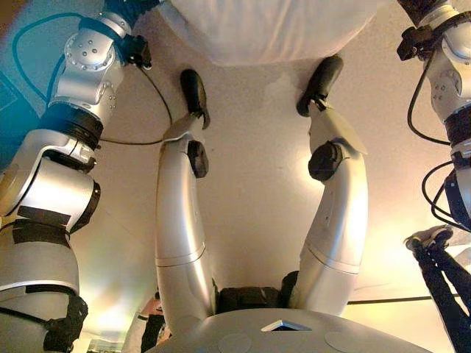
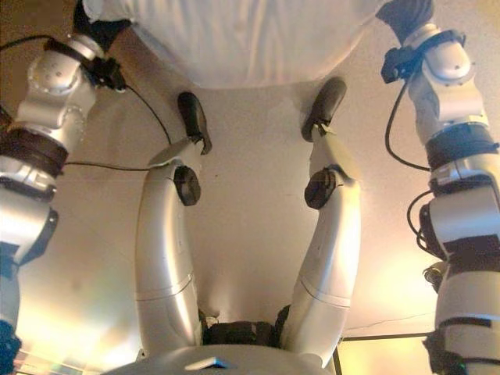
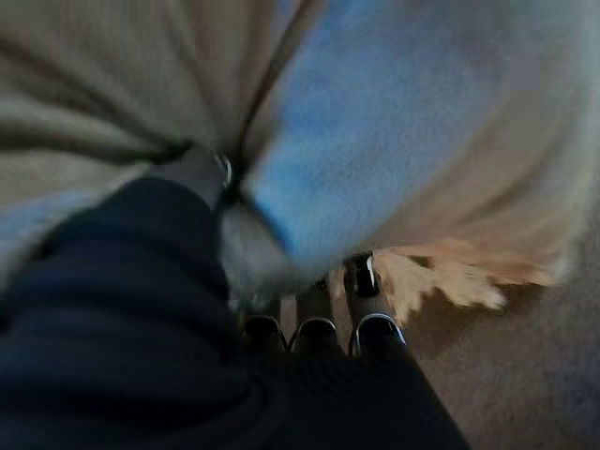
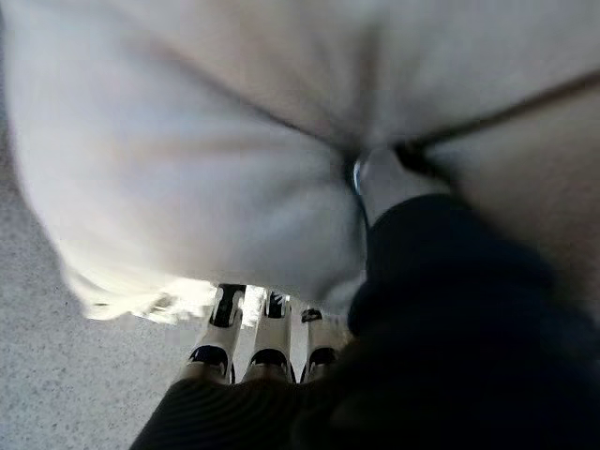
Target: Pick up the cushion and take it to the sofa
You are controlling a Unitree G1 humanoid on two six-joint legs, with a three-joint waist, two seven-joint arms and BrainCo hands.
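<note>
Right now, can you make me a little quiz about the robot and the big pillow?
1. True or false: the cushion lies flat on the floor.
2. What colour is the cushion: A white, B red, C green?
3. How many hands hold it?

Key: 1 false, it is held up between both arms. 2 A. 3 two: the left hand and the right hand each press a thumb into the cloth, fingers beneath.

A pale beige floor fills the head views, plain and smooth, with warm light pooling brightest toward the near corners. In the wrist views it shows as a fine speckled grey-brown carpet. A thin dark seam line crosses it.
</note>
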